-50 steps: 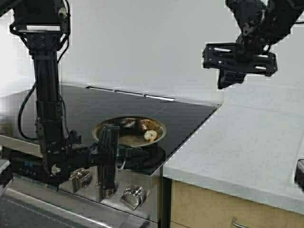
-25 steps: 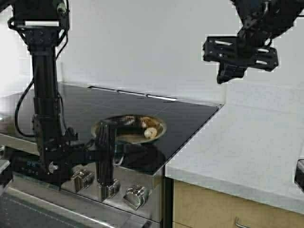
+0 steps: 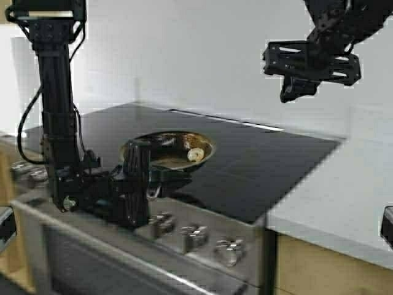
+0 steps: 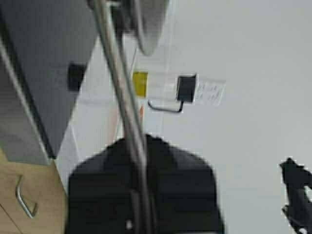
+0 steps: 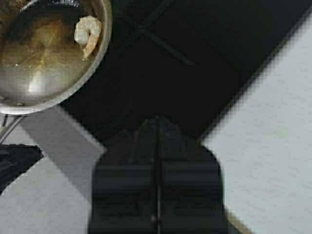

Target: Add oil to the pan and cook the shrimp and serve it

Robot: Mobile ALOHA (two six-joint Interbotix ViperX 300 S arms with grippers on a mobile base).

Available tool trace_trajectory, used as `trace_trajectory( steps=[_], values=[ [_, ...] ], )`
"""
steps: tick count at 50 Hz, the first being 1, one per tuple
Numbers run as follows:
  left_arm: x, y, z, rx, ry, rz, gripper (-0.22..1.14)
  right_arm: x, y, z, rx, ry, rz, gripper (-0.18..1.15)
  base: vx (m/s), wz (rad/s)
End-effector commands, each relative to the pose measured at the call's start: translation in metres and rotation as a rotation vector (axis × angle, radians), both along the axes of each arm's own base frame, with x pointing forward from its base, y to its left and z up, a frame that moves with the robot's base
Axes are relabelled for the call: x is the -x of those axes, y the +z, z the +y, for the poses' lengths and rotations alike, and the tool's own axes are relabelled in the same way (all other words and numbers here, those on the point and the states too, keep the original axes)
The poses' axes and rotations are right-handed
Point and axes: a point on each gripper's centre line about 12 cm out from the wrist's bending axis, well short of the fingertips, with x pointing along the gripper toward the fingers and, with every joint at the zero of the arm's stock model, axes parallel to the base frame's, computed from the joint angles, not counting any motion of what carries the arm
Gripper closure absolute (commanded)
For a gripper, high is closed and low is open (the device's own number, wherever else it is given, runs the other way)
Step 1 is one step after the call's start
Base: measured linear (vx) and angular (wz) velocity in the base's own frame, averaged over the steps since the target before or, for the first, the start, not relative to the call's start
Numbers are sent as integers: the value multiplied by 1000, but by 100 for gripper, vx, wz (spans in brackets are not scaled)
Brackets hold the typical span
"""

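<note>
So judging from where things sit, we're somewhere in the back half of this. Closest to the robot, the left gripper (image 3: 140,184) is clamped shut on the pan (image 3: 169,153) by its handle, holding it over the front part of the black cooktop (image 3: 258,178), just behind the row of knobs (image 3: 193,233). The pan looks lifted off the glass rather than resting on it, though I wouldn't swear to that. Inside it the shrimp (image 3: 195,155) lies curled near the far right of the rim, in a shiny film that reads as oil, so I'd call the oil step done and the cooking either underway or finished. Serving is what's left: no bowl or plate shows in any view.

Farther back and up, the right gripper (image 3: 312,66) hangs in the air above the right part of the cooktop, well clear of the pan, fingers pressed together with nothing in them.

What differs per camera: the right wrist view looks straight down into the pan (image 5: 48,53) and gives the clearest look at the shrimp (image 5: 87,34) and the browned, glossy bottom. The left wrist view is the only one that shows the oil jug (image 4: 168,90), far off on the counter, plus the steel handle (image 4: 122,107) running into its closed fingers; the high view shows neither
</note>
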Motion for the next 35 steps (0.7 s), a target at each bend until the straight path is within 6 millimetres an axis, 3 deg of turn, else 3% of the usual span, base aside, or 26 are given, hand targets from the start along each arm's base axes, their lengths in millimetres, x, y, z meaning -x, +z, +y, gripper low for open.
trace_trajectory(
  steps=[1, 35],
  values=[
    [-13, 36, -1, 31, 30, -111, 88, -5, 15, 3, -16, 5, -51, 90, -4, 45],
    [1, 48, 8, 14, 64, -82, 88, 1, 7, 1, -16, 2, -10, 90, -5, 46]
  ],
)
